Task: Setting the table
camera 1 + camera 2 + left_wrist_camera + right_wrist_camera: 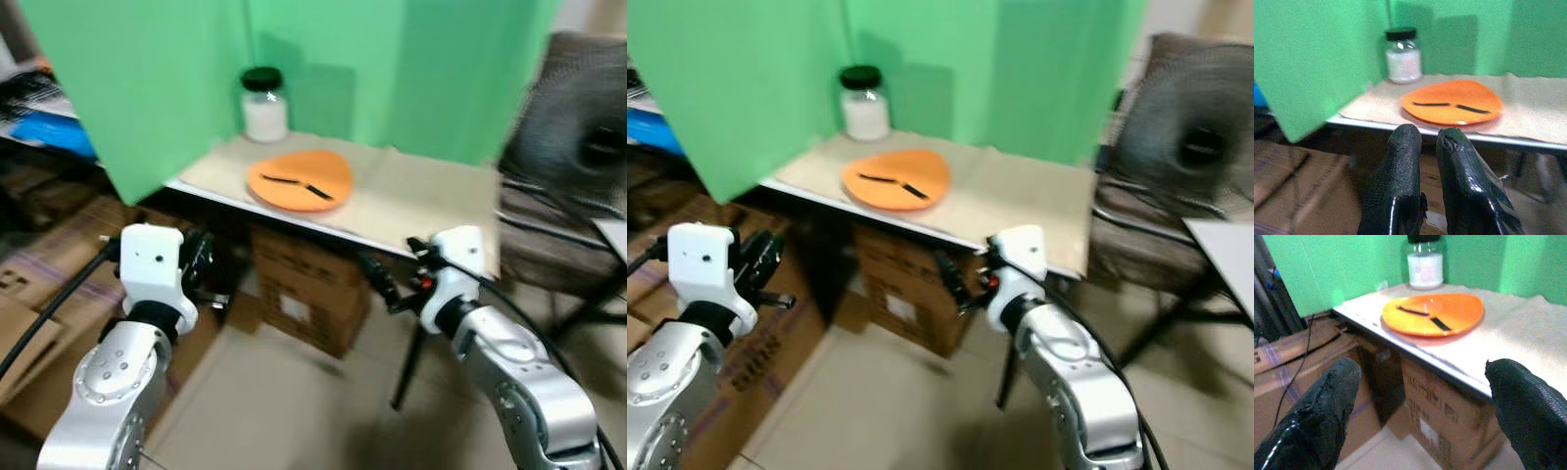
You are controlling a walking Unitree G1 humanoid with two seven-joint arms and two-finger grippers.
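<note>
An orange plate (300, 179) lies on the table's beige cloth (421, 201), with a thin black item (306, 187) across it; what the item is I cannot tell. Behind the plate, against the green screen, stands a glass jar (264, 105) with a black lid and white contents. My left gripper (1427, 134) hangs in front of and higher than the table's near left corner, fingers together and holding nothing. My right gripper (1422, 369) is in front of the table's front edge, further right, with its fingers (1332, 401) spread wide and nothing between them.
Cardboard boxes (309, 289) sit under the table, and more boxes (39, 284) are stacked at the left. Green screens (147, 78) wall the table's back and left side. A dark fan (578, 147) and black stand legs are at the right. Tiled floor lies before the table.
</note>
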